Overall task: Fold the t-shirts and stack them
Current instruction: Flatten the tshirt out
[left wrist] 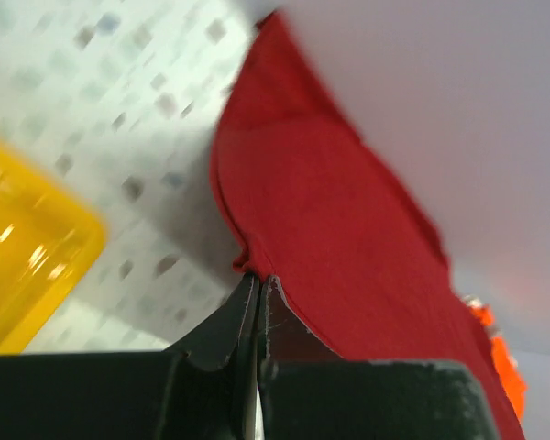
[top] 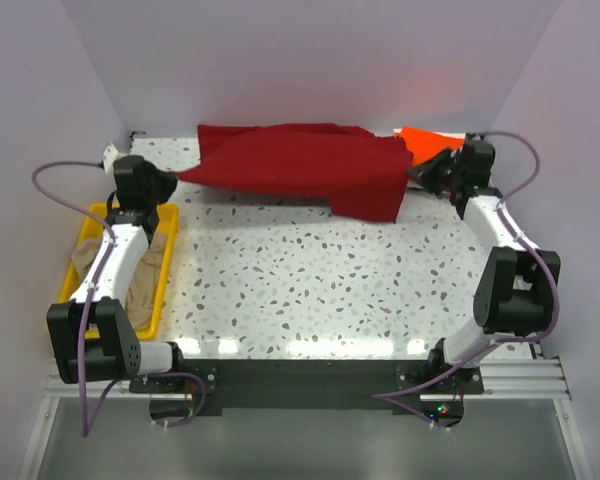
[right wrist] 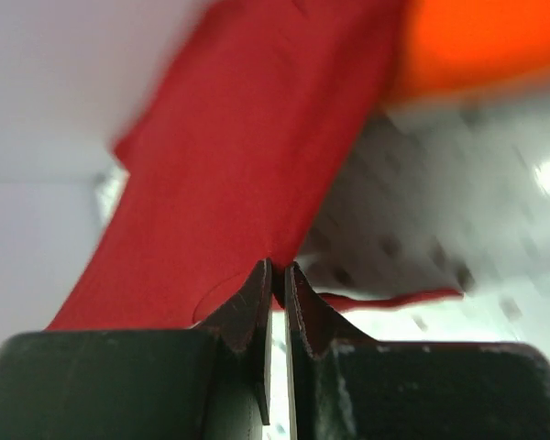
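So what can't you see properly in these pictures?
Top view: the orange shirt is partly hidden behind the red shirt.
Top view: the left arm lies across the beige shirt in the tray.
Wrist views: blurred, so cloth edges are unclear.

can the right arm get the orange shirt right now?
Probably not yet. The orange shirt lies just beyond it, nothing between, but the right fingers are shut on the red shirt, stretched across to the left fingers. It would have to let go first.
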